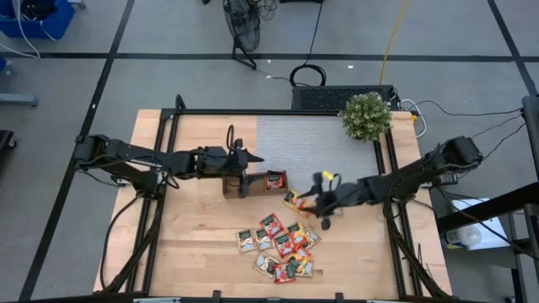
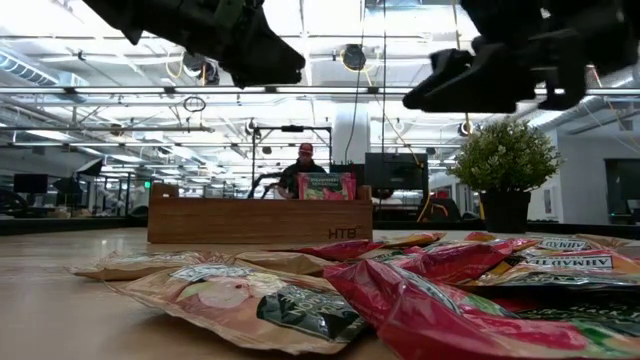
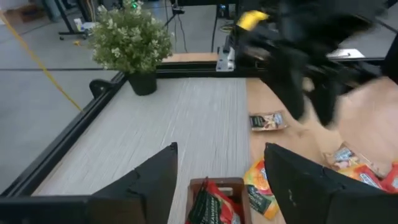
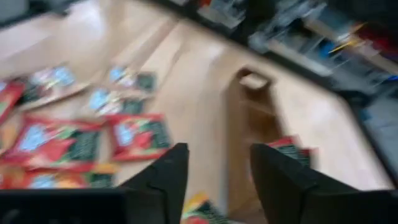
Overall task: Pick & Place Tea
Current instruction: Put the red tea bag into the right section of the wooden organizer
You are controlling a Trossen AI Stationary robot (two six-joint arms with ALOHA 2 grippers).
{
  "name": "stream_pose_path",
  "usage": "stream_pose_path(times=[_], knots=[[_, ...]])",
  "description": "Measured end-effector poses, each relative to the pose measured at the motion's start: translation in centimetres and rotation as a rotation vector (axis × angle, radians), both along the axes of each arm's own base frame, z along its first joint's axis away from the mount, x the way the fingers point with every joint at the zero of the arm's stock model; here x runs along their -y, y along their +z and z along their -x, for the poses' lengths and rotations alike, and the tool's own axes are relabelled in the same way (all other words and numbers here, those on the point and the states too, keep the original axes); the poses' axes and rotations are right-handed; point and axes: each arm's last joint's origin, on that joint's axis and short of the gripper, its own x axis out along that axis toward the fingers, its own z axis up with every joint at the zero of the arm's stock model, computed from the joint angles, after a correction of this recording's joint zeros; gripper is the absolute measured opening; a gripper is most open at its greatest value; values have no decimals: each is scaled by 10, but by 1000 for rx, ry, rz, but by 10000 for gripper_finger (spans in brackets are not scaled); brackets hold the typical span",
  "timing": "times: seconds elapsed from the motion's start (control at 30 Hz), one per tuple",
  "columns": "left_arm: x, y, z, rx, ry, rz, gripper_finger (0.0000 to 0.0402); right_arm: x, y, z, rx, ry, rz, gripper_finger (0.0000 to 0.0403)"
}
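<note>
Sachets (image 2: 420, 300) crowd the low view's foreground, their labels partly cut off. The left wrist view shows the left gripper (image 3: 217, 180) with fingers spread and empty, above a red sachet (image 3: 211, 202) standing in the tray (image 1: 253, 183). Blurred, the right wrist view shows the right gripper (image 4: 214, 180) parted, holding nothing, near the orange sachet at the tray's right end.
</note>
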Motion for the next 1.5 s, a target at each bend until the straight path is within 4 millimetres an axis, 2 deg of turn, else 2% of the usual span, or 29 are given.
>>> stream_pose_path(times=[0.13, 0.3, 0.47, 0.63, 0.9, 1.03, 1.2, 1.3, 1.37, 1.5], knots=[[0, 0, 0, 2, 13, 22, 250, -29, -7, -26, -213, 21, 126, 195], [0, 0, 0, 7, 26, 65, 251, -63, -29, -59, -344, 87, 295, 196], [0, -5, -1, -20, 42, 112, 251, -82, -48, -83, -396, 111, 351, 187], [0, -8, 0, -45, 56, 149, 251, -91, -60, -99, -413, 118, 354, 185], [0, -11, 1, -65, 77, 205, 251, -86, -69, -105, -441, 106, 325, 163], [0, -11, 2, -72, 79, 209, 251, -83, -68, -104, -454, 83, 298, 114], [0, -12, 2, -77, 80, 209, 251, -80, -71, -105, -472, 94, 267, 19], [0, -12, 2, -84, 81, 209, 251, -79, -73, -105, -464, 98, 259, 7], [0, -13, 2, -88, 82, 210, 250, -82, -73, -102, -453, 99, 313, 3], [0, -14, 3, -101, 93, 234, 250, -91, -67, -93, -401, -23, 626, 1]])
